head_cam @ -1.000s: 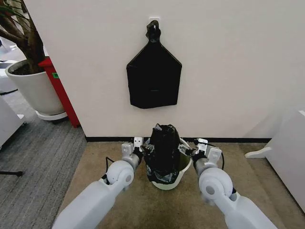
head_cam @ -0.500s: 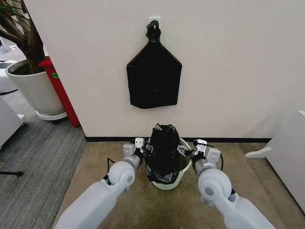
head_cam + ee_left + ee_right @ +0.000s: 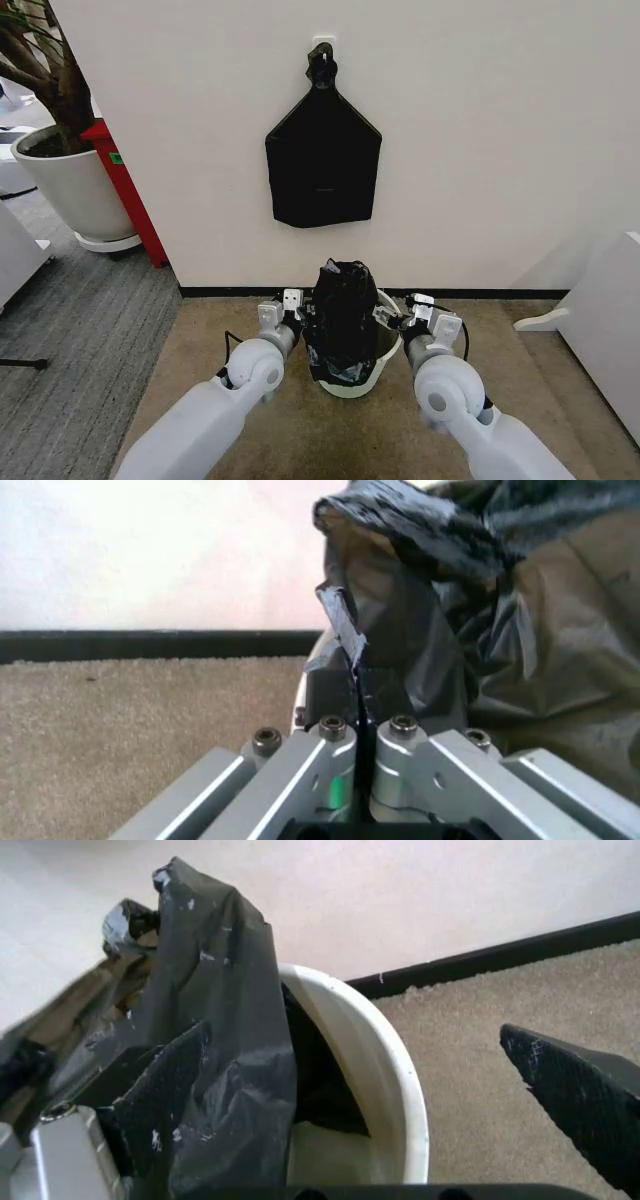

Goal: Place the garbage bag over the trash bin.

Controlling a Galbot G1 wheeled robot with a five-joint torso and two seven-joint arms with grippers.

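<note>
Bag: the garbage bag (image 3: 342, 318) is standing upright in the trash bin (image 3: 386, 345), long axis vertical, crumpled top pointing up toward the wall; lower part is hanging inside and over the near rim.
Bin: sitting on carpet just by the wall, mouth up.
L gripper: left gripper (image 3: 357, 705) is pinching a fold of bag edge, fingers clamped together on the film.
R gripper: right gripper (image 3: 397, 318) is at the bin's right rim, fingers spread wide, one black fingertip (image 3: 580, 1091) hanging clear of bin & bag.
</note>
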